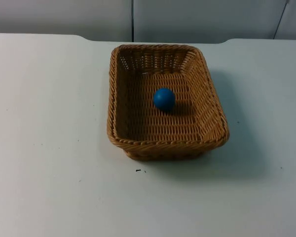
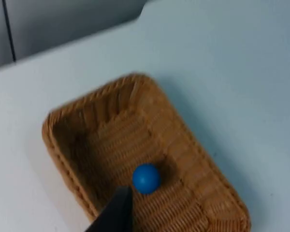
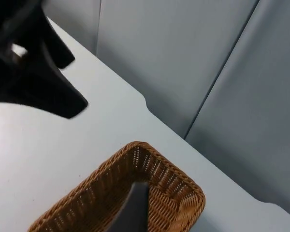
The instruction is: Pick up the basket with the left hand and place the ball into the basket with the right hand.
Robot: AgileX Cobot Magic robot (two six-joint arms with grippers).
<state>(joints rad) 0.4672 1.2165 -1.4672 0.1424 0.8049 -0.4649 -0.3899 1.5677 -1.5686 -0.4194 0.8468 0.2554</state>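
One blue ball (image 1: 164, 99) sits inside the woven basket (image 1: 119, 140); we judge the basket light and stiff, best gripped at its rim. We cannot tell either arm's jaw state.

Blue ball (image 2: 146, 178) inside wicker basket (image 2: 183, 145)

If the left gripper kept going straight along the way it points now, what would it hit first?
Probably the basket: the left gripper's fingertip points at its woven floor, right beside the ball. Depth is unclear, so it might graze the ball first.
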